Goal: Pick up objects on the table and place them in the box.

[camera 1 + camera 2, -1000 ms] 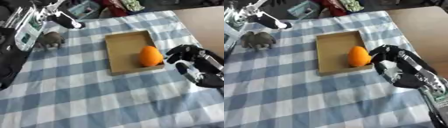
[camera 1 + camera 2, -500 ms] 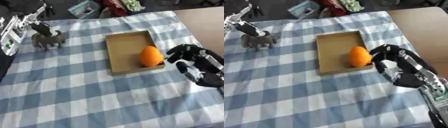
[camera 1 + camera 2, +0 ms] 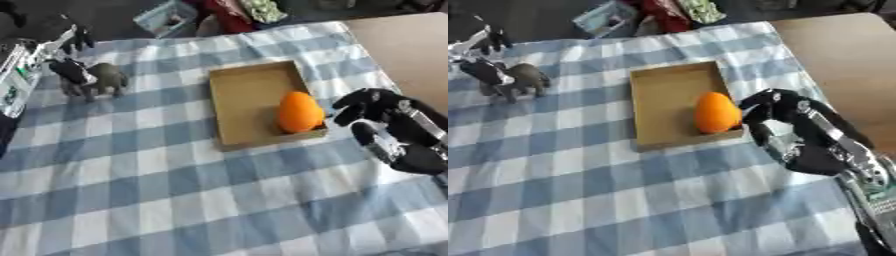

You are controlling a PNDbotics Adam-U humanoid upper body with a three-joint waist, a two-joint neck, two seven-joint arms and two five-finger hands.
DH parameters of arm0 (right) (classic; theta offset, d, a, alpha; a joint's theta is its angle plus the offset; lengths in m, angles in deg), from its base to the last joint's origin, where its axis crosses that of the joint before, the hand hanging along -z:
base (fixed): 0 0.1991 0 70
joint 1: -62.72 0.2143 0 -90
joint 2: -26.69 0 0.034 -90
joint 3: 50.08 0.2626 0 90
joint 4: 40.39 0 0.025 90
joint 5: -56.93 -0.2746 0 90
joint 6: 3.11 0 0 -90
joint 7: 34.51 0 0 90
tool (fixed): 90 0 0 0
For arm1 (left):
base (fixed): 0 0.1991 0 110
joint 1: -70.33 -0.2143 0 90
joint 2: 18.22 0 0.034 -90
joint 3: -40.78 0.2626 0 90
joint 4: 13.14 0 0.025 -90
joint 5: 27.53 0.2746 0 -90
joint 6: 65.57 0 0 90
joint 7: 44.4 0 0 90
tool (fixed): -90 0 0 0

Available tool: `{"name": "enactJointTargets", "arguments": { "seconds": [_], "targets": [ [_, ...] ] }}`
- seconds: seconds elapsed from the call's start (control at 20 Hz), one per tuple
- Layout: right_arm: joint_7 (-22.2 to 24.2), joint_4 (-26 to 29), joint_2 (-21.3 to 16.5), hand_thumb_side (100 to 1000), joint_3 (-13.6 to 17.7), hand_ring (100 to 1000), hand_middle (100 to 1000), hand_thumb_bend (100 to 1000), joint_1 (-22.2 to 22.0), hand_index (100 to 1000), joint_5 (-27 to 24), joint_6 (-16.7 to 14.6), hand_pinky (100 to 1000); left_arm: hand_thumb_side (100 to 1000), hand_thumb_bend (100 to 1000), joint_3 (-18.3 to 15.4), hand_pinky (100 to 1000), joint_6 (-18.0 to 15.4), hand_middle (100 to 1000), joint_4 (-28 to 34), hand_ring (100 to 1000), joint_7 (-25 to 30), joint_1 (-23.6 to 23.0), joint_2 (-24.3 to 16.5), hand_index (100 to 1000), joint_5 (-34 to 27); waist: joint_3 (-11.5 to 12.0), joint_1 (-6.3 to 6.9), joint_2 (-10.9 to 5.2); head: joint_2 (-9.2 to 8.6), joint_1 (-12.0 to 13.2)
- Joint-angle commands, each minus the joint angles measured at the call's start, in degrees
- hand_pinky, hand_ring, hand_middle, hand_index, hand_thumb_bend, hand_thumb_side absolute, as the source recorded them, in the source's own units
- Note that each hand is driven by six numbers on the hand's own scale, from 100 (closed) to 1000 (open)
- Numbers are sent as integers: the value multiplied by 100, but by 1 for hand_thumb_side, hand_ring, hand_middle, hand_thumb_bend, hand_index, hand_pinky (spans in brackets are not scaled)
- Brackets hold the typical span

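An open cardboard box [image 3: 249, 95] lies on the blue checked cloth, with an orange egg-shaped object [image 3: 299, 111] at its right side. Far left on the cloth stands a grey toy animal [image 3: 107, 79]. My left hand [image 3: 59, 61] is at the toy's left end: one dark finger lies against it and another points up and away. I see no fingers closed round the toy. My right hand [image 3: 785, 117] hovers just right of the box, beside the orange object, fingers curled on nothing.
The blue and white checked cloth [image 3: 175, 200] covers the table. Bare brown tabletop [image 3: 407, 40] shows at the upper right. Clutter sits past the far edge: a pale blue open bin and red and green items [image 3: 241, 10].
My left hand has moved left and come down to the toy's left end. The right hand, the box and the orange object have stayed put.
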Motion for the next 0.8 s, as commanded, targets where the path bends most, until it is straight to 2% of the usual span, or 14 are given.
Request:
{"name": "enactJointTargets", "arguments": {
  "seconds": [0.05, 0.4, 0.6, 0.65, 0.8],
  "targets": [
    [-16, 61, -103, 511, 76, 670, 718, 184, 58, 797, 4, -3, 657, 185, 579, -105, 651, 37, 540, -72, 540, -46, 115, -37, 699, 163, -12, -9, -81, 30, -13],
    [-12, 64, -82, 513, 74, 669, 718, 184, 72, 797, 0, 1, 657, 171, 557, -115, 657, 42, 539, -422, 541, -172, 165, 208, 697, 452, -40, -17, -46, 17, -18],
    [-13, 64, -79, 514, 77, 669, 717, 183, 78, 797, 0, 0, 656, 140, 515, -101, 650, -25, 513, -530, 518, -136, 149, 280, 670, 537, -49, -24, -27, 12, -24],
    [-13, 64, -78, 515, 78, 669, 717, 180, 79, 797, 1, 0, 656, 105, 473, -100, 644, -38, 489, -540, 496, -128, 146, 287, 646, 546, -49, -25, -25, 12, -26],
    [-12, 60, -73, 515, 77, 669, 717, 179, 81, 797, 0, 0, 656, 100, 406, -79, 633, -72, 453, -531, 462, -107, 129, 303, 604, 590, -42, -25, -24, 9, -31]
  ]
}}
